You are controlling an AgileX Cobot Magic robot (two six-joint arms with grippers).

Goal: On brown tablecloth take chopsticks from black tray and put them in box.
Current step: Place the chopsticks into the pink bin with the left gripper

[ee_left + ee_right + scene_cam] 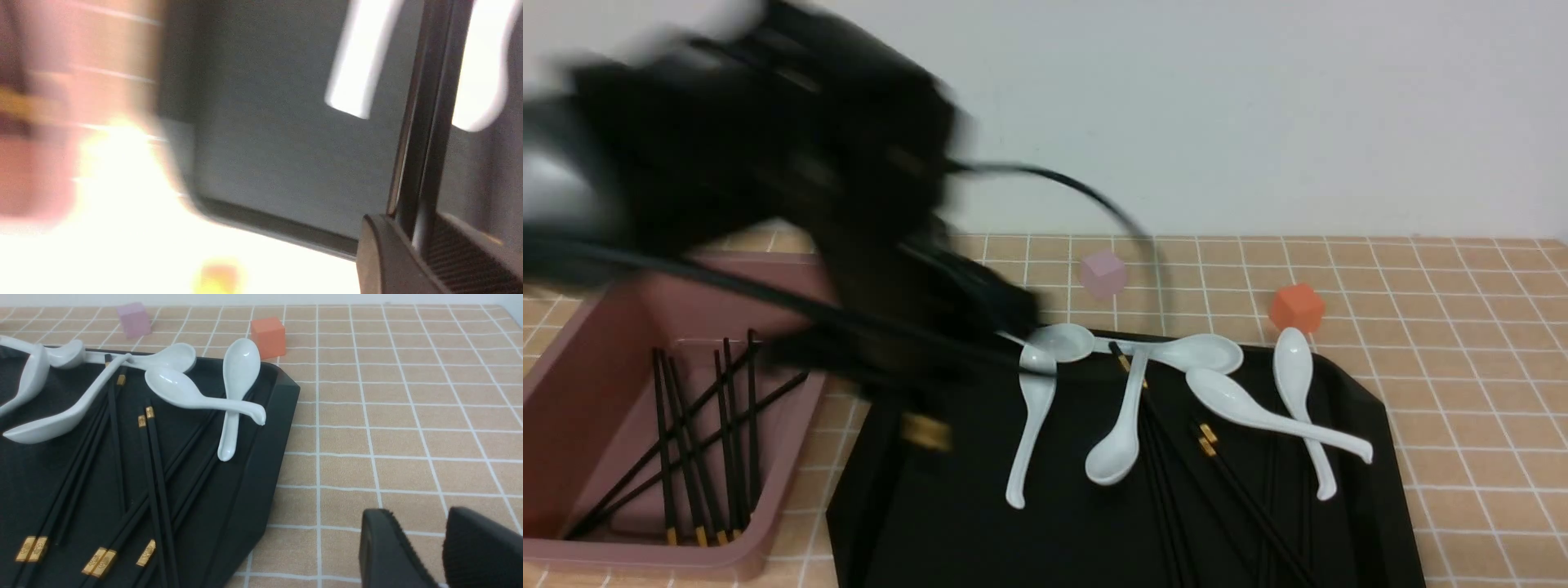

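Note:
My left gripper [890, 359] is a motion-blurred black mass over the near-left part of the black tray [947, 523]. In the left wrist view it [412, 222] is shut on a pair of black chopsticks [425, 122] held above the tray [265, 122]. A blurred gold band [927, 431] shows under it. Several chopsticks [665, 457] lie in the pink box [645, 562]. More chopsticks [1207, 443] lie on the tray, also seen in the right wrist view [157, 477]. My right gripper [419, 522] hangs over bare brown tablecloth [400, 437] beside the tray [261, 465], empty, with a narrow gap between its fingers.
Several white soup spoons [1033, 425] lie across the far part of the tray, some over chopsticks. A small pink cube [1103, 273] and an orange cube [1296, 308] stand on the cloth behind the tray. A white wall closes the back. The box sits left of the tray.

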